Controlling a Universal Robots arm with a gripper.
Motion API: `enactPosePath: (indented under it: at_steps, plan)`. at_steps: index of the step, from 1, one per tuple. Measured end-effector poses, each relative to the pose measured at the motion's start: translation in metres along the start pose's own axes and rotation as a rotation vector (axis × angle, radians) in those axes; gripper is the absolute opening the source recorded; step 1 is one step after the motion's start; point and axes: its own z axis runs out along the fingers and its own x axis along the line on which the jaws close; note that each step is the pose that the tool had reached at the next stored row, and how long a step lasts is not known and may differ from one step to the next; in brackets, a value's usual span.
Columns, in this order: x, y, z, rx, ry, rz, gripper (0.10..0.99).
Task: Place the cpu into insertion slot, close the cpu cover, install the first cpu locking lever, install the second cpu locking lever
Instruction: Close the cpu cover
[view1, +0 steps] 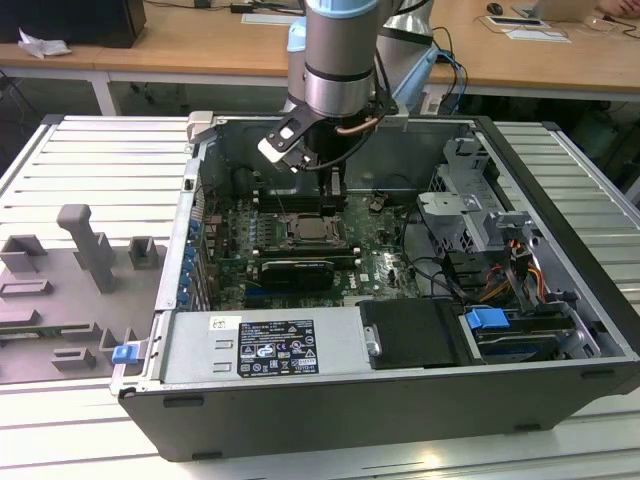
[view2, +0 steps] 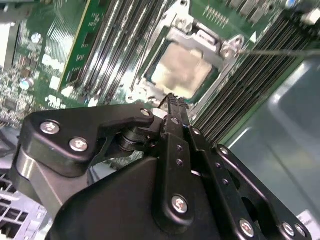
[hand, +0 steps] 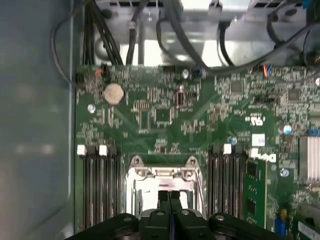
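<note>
Arm: I had one arm on the job, reaching down into the open case in the exterior view.
Gripper: there was one gripper. Its two fingers were pressed together, and I could see nothing between them.
Gripper position: the tips hung just over one edge of the slot. I could not tell whether they touched anything there.
Cpu: one cpu was seated in the slot with its pale metal face up.
Cover: one silvery cover lay flat around the cpu, and the cpu's face showed through its window.
Levers: I counted two thin metal levers, one running from a corner of the slot out over the memory slots, the other lying along the slot's side. I could not tell whether either was latched.
Memory slots: there were two banks, one on each side of the slot.
Board: one green board carried one round coin cell.
Outside the case: one grey fixture tray sat on the slatted table, at the exterior view's left.
</note>
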Motion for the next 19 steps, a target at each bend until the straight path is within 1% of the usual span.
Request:
enactPosePath:
  at_steps: [1, 2, 3, 5, 7, 10, 19]
  plan:
    - [0.0000, -0.0028, 0.0011, 0.000, 0.0000, -0.002, 0.106]
    - [-0.0001, -0.0069, 0.0039, 0.000, 0.0001, -0.004, 0.106]
    - [-0.0001, -0.0089, 0.0076, 0.000, 0.0002, -0.008, 0.106]
    - [-0.0007, -0.0094, 0.0106, 0.000, 0.0004, -0.016, 0.106]
    - [-0.0012, -0.0100, 0.0118, 0.000, 0.0005, -0.023, 0.106]
    - [-0.0013, -0.0131, 0.0124, 0.000, 0.0007, -0.026, 0.106]
    - [-0.0014, -0.0255, 0.0181, 0.000, 0.0008, -0.030, 0.106]
